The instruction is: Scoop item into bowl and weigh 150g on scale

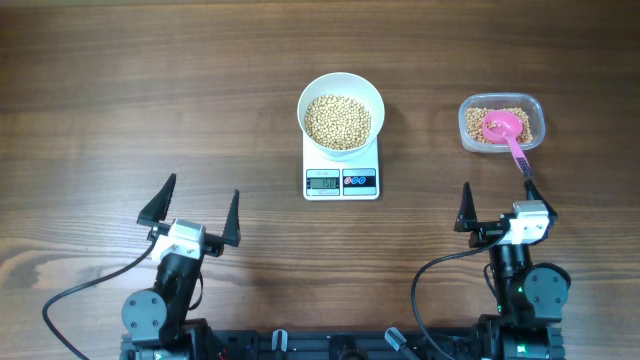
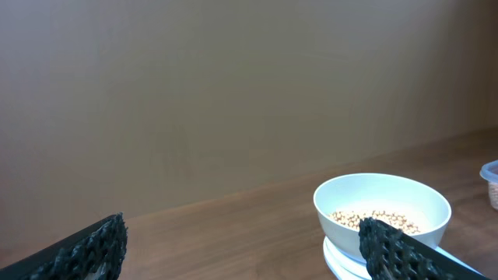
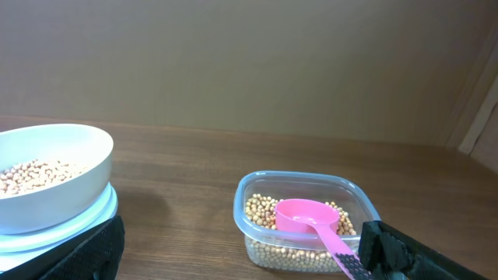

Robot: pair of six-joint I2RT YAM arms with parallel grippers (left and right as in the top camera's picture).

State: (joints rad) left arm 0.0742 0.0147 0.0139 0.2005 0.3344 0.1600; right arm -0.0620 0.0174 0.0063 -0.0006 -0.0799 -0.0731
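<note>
Beans [image 1: 337,120] in bowl [image 1: 341,78], atop scale [image 1: 341,172], well apart from left gripper [image 1: 203,186]

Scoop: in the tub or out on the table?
In. The pink scoop rests on the beans inside the clear tub, its handle leaning out over the rim.

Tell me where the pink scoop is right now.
In the overhead view the pink scoop lies in the clear tub of beans on the right side, right of the bowl on the scale, handle toward the right gripper.
</note>
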